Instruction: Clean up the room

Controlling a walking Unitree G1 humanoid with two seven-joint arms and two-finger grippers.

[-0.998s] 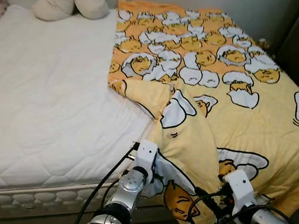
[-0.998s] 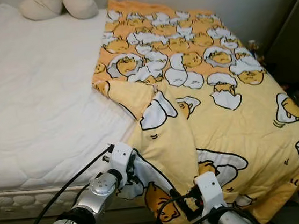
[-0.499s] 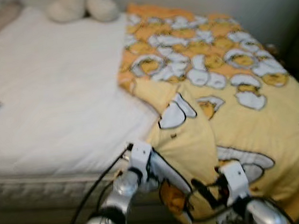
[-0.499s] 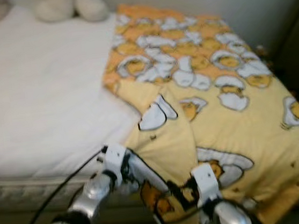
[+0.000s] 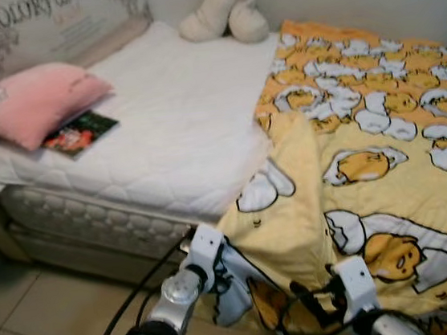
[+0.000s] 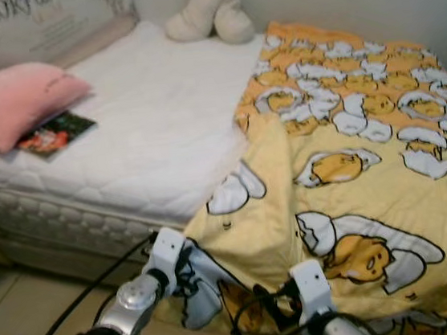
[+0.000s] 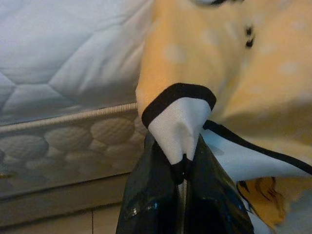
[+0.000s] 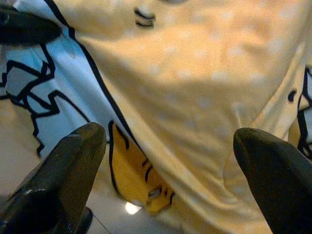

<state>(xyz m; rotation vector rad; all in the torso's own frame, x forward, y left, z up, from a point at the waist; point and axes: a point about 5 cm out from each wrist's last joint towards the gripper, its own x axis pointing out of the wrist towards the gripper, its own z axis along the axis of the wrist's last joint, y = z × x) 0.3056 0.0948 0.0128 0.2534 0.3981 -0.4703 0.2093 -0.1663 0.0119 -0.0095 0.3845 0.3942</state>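
A yellow blanket printed with egg cartoons covers the right half of the bed and hangs over its foot edge. My left gripper is shut on a black-edged white corner of the blanket, low beside the mattress. My right gripper stands open just in front of the hanging yellow cloth, its black fingers wide apart with nothing between them. Both silver arms show at the bottom of the head views, the left wrist and the right wrist.
A pink pillow and a book lie at the left end of the white mattress. A cream plush toy sits at the far side by the wall. Tiled floor runs along the bed's near side.
The camera has swung left and back, bringing the pink pillow, the book and the floor into view. My left gripper still holds the blanket corner; both arms keep about the same pose.
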